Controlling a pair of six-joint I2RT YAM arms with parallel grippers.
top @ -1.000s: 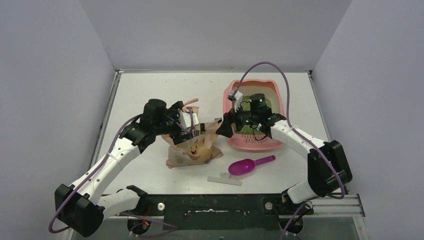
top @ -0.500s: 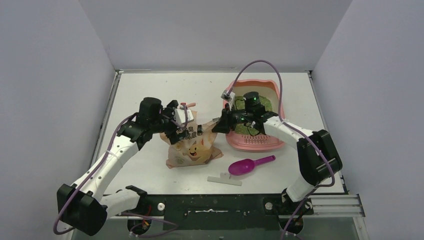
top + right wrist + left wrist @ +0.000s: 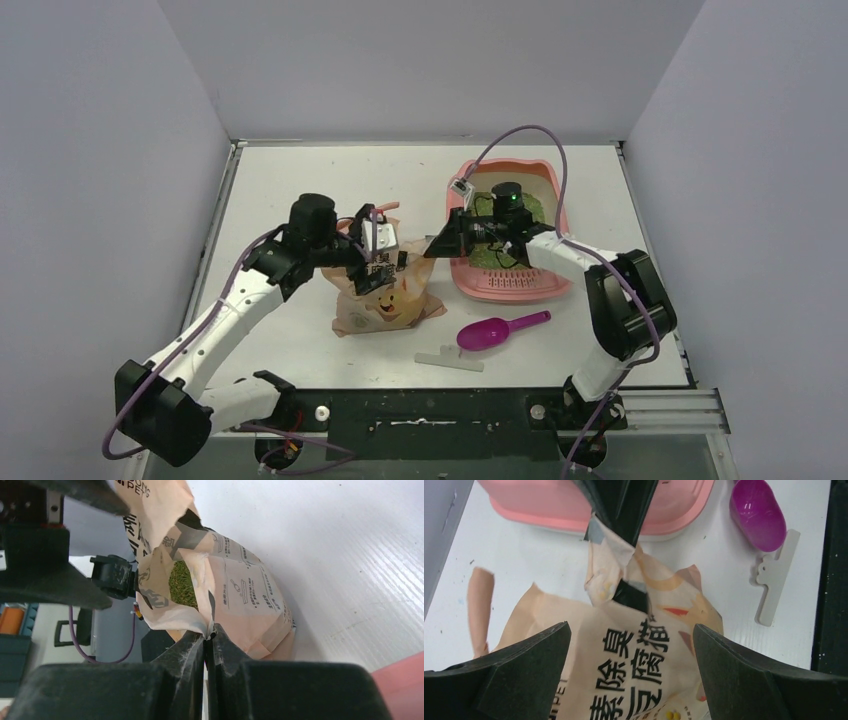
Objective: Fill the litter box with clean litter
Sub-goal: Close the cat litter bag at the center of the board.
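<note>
Reaching leftward, the right hand (image 3: pixel 206 636) pinches the bag (image 3: pixel 240 597) rim — left hand (image 3: pixel 631 627) splayed above.

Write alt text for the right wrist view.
The right gripper is pinched shut on the rim of an open tan paper bag, with green litter visible inside. The bag rests on a white table; the litter box shows as a pink corner at lower right.

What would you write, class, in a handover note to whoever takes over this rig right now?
Right claw: shut on the open top edge of the tan paper litter bag.
Left claw: open above the bag, holding nothing.
Pink rectangular plastic litter box beside the bag holds some green granular litter.
Left to do: tip more from the bag into it.
</note>
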